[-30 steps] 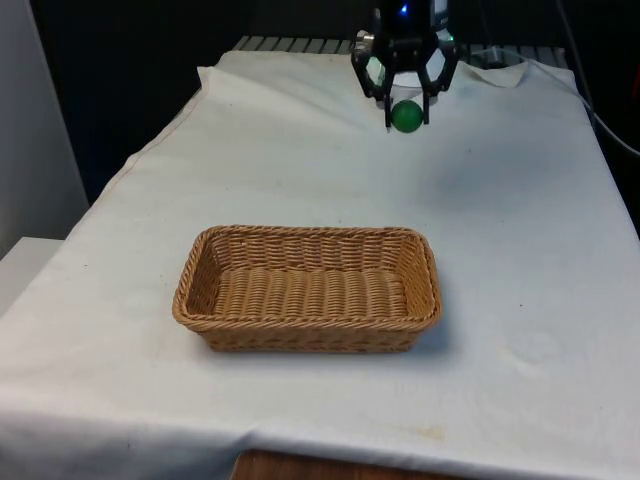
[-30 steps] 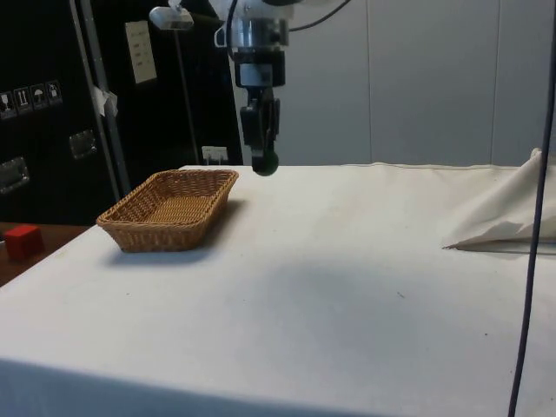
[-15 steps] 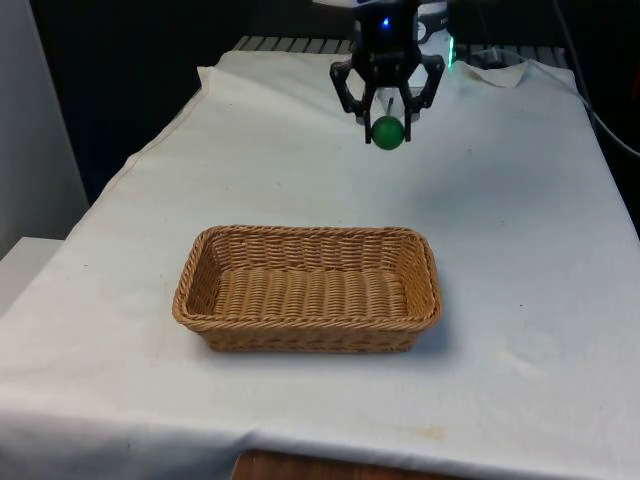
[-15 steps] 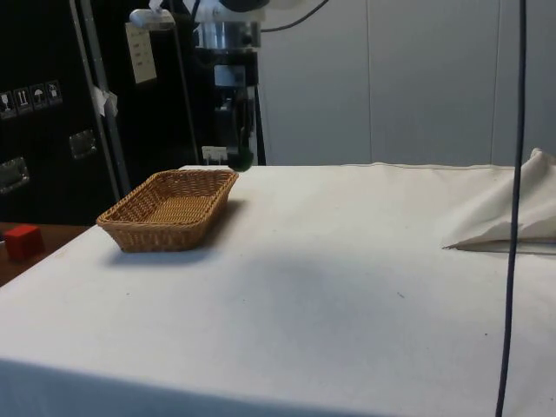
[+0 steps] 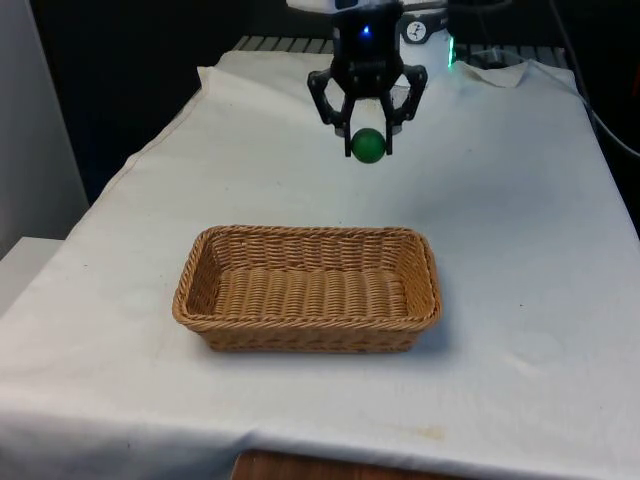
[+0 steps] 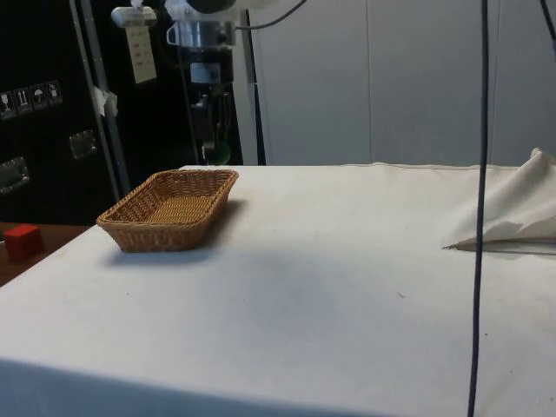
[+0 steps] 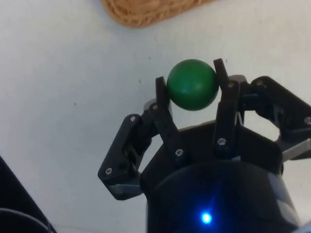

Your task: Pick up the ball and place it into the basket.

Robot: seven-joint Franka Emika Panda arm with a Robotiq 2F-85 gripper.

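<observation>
White cloth covers the counter [image 5: 520, 250], where the wicker basket [image 5: 308, 288] sits near the front edge. Beyond its far rim, the gripper [image 5: 367, 140] hangs with its fingers [image 7: 163, 104] clamped on the green ball [image 5: 368, 145], carried high, presumably to clear the rim.

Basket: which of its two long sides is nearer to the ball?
The far long side, towards the robot; the ball, held in the gripper, is above the cloth beyond it.

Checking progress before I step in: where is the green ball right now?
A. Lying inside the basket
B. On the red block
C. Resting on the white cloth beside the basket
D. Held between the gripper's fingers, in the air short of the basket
D: the gripper is shut on the green ball, held above the cloth, with the basket nearer the camera and nothing in it.
</observation>
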